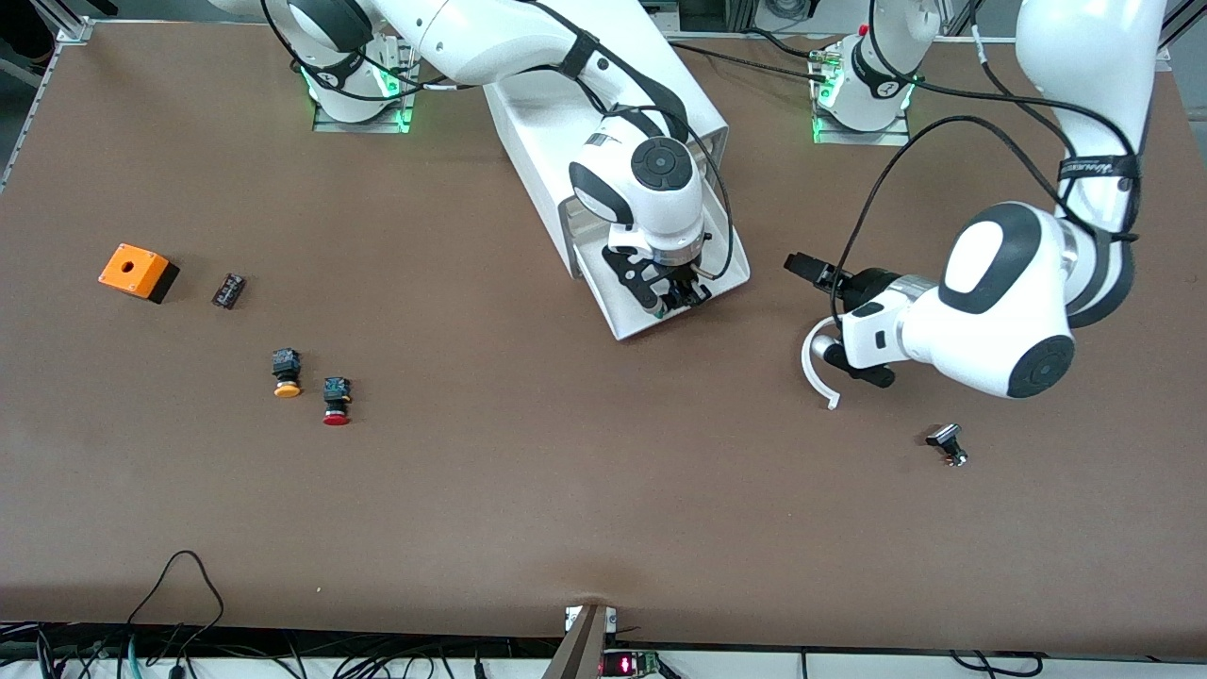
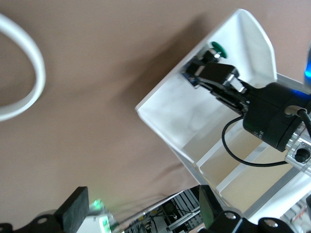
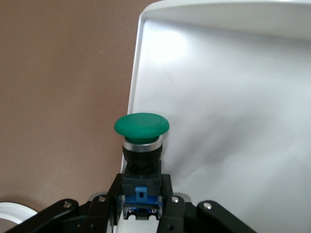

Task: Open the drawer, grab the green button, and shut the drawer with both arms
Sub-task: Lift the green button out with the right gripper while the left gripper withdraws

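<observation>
The bottom drawer (image 1: 634, 306) of the white cabinet (image 1: 547, 141) stands pulled out. My right gripper (image 1: 675, 298) reaches down into it and is shut on the black-and-blue body of the green-capped button (image 3: 142, 127). The fingers (image 3: 108, 194) clamp both sides of the body in the right wrist view, and the cap stands clear above the white drawer floor (image 3: 228, 121). My left gripper (image 1: 830, 316) hangs over the table beside the drawer, toward the left arm's end, open and holding nothing. The left wrist view shows the drawer (image 2: 170, 111), the green button (image 2: 217, 48) and the right gripper (image 2: 216, 73).
Toward the right arm's end lie an orange box (image 1: 138, 272), a small black part (image 1: 229, 289), an orange-yellow-capped button (image 1: 287, 372) and a red-capped button (image 1: 337, 401). A white curved piece (image 1: 817, 363) sits by the left wrist. A small black part (image 1: 948, 443) lies nearer the front camera.
</observation>
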Available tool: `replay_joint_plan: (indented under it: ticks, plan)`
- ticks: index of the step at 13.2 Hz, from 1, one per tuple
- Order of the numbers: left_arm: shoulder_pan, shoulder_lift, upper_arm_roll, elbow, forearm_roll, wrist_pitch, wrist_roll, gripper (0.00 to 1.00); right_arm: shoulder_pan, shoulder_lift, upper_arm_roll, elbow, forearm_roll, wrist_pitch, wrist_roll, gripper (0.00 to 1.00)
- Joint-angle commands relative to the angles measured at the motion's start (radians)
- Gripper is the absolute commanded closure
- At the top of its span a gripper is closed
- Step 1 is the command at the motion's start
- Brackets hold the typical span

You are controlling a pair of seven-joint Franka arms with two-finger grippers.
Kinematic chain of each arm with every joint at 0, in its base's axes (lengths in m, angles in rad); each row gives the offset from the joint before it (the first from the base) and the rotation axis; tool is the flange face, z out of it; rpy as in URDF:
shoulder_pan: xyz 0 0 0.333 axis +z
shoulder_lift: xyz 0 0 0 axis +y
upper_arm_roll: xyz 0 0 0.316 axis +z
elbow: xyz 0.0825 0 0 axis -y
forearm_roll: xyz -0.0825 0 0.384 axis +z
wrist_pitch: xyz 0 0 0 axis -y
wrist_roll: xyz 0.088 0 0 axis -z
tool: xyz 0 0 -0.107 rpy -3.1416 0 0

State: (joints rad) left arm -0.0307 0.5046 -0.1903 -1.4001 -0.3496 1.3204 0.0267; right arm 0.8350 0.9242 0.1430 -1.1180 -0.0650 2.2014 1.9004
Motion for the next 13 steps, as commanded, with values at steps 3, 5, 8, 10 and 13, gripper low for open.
replay_joint_plan:
  ticks: [3,5,8,10,13]
  plan:
    - [-0.020,-0.004,-0.009,0.199,0.220,-0.176,-0.305,0.00,-0.020,-0.019,0.000,0.053,-0.007,-0.100,0.015,1.00]
    - [-0.029,-0.005,-0.008,0.252,0.317,-0.176,-0.318,0.00,-0.048,-0.027,0.003,0.095,-0.006,-0.170,-0.004,1.00]
    - [0.011,0.049,-0.001,0.343,0.301,-0.138,-0.300,0.00,-0.120,-0.103,0.000,0.109,0.074,-0.277,-0.197,1.00]
    - [0.009,0.055,0.000,0.297,0.296,-0.118,-0.332,0.00,-0.174,-0.142,0.001,0.107,0.089,-0.339,-0.349,1.00]
    - [0.002,0.011,-0.014,0.147,0.288,0.100,-0.441,0.00,-0.241,-0.200,-0.006,0.090,0.111,-0.458,-0.657,1.00]
